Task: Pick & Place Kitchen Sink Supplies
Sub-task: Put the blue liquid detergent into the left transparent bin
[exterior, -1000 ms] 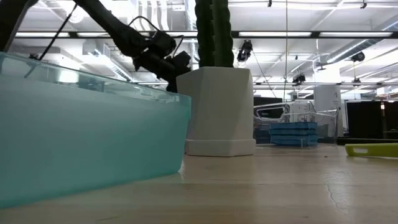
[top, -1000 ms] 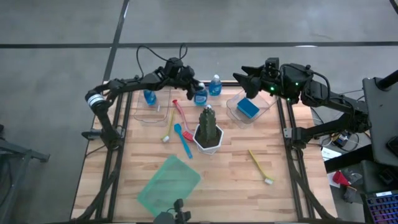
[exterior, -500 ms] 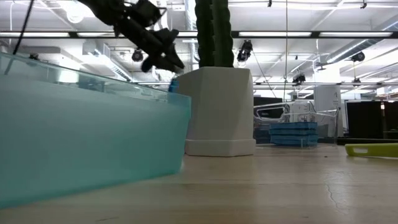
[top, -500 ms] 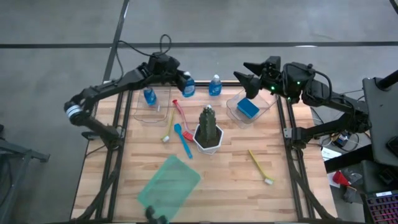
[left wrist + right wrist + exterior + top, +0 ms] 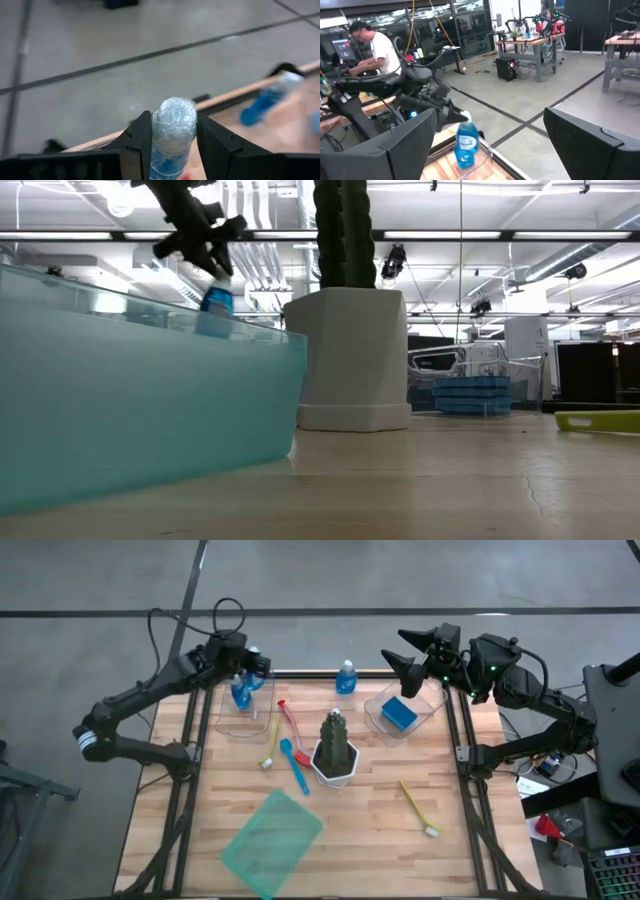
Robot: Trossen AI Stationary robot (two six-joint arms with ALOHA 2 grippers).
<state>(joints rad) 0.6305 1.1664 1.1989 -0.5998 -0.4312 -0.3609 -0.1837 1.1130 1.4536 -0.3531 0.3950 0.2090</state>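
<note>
- While gripped by its cap in the left fingers [image 5: 170,137], a bottle [image 5: 250,679] hangs over the left bin [image 5: 243,726] at the desk's [image 5: 380,840] far edge
- Right fingers [image 5: 405,648] gape empty above the right bin [image 5: 428,712]

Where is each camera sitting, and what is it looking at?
High view: above the table, looking straight down; both arms show.
Low view: at tabletop height, behind the green sheet; the left arm shows up top.
Left wrist view: on the left arm; left gripper shut on a blue bottle.
Right wrist view: on the right arm; right gripper open.
Shared: that bottle shows in all four.
</note>
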